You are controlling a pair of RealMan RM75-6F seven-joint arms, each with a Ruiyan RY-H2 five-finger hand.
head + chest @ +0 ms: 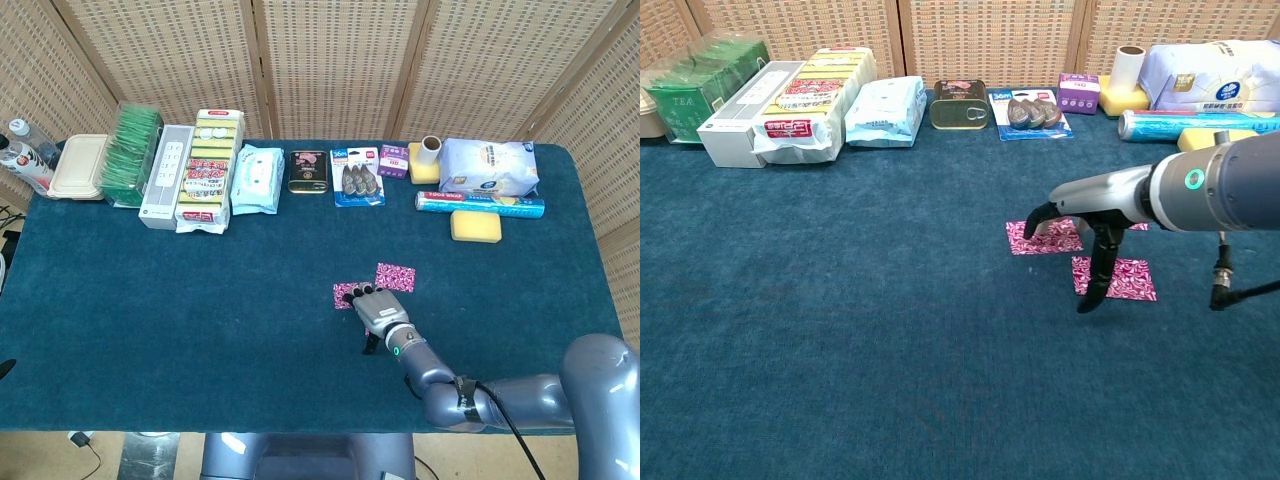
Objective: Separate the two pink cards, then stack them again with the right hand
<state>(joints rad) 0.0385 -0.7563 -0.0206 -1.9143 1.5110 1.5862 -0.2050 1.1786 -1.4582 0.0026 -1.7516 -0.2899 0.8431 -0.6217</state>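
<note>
Right hand low over the bench, fingers spread, gripping nothing; fingertips press down on the far pink card, thumb pointing down at the left edge of the near pink card. The two cards lie flat on the blue cloth, just beside each other, corners nearly meeting, not stacked. A third pink card shows just right of the hand in the head view. Left hand out of sight but for a black fingertip at the left edge of the head view. Back row: green box marked "TEA"; flat tin; blister pack.
</note>
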